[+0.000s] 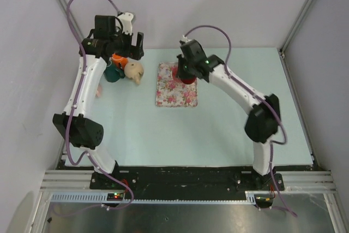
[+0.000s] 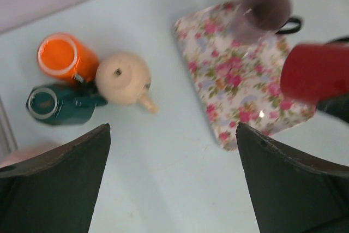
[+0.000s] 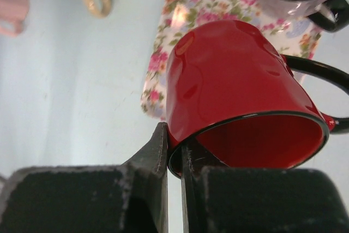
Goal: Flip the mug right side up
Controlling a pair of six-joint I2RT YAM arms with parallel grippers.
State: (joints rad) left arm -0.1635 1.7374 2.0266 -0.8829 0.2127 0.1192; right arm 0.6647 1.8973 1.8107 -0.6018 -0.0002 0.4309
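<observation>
Presently the right gripper [image 3: 173, 147] has its jaws clamped on the black rim of the red mug [image 3: 240, 91]. The mug is tipped on its side, mouth toward the wrist, over the far right part of the floral mat [image 1: 169, 95] on the bench [image 1: 218, 129]. A clear glass mug [image 2: 265, 8] stands beside it on the mat. At the far left, the left gripper [image 2: 173, 130] hangs with its jaws wide apart above an orange cup [image 2: 59, 55], a teal vessel [image 2: 54, 103] and a cream teapot [image 2: 124, 77].
</observation>
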